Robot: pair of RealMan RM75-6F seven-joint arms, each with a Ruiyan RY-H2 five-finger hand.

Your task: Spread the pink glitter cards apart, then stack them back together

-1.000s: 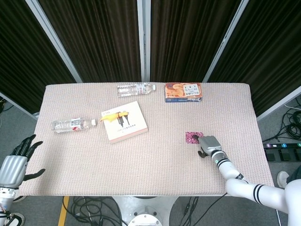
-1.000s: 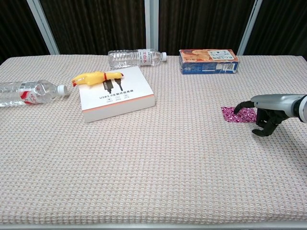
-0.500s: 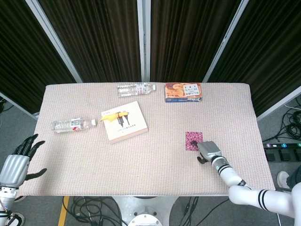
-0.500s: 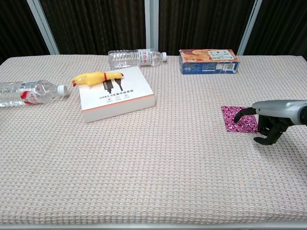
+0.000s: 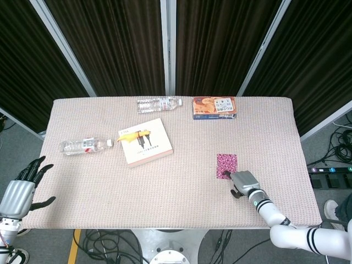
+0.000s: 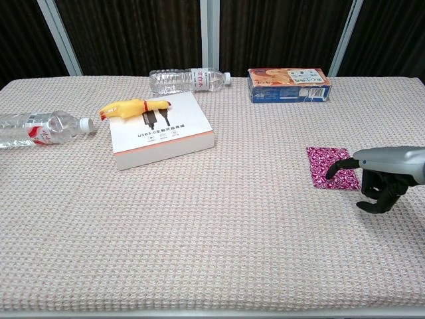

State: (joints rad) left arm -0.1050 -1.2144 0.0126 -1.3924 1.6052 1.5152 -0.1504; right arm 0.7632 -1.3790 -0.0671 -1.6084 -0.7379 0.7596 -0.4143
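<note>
The pink glitter cards [image 5: 226, 165] [image 6: 331, 168] are found lying flat on the right half of the table [image 5: 110, 192] [image 6: 199, 252], well apart from everything else on it. They present as one roughly square patch of magenta with a mottled, sparkling pattern and square corners (whether one card overlaps another cannot be told from either view).

The right hand [image 5: 244, 182] [image 6: 382, 173] is placed at the near right corner of the cards. One dark fingertip [image 6: 330, 172] is stretched out and pressed on the cards near their lower edge, while the remaining fingers are curled under the palm; nothing is gripped.

The left hand [image 5: 21, 190] is seen only in the head view, off the table's left near corner, with its fingers spread and nothing in them.

Other items noted on the table: a white box [image 5: 146, 142] [image 6: 161, 129] with a yellow rubber chicken [image 5: 128, 137] [image 6: 133, 107] resting along its far edge, a clear water bottle [image 5: 85, 146] [image 6: 38, 127] lying to the left, a second bottle [image 5: 159, 103] [image 6: 189, 80] at the far edge, and an orange and blue carton [image 5: 214, 107] [image 6: 288, 84] beside it.
</note>
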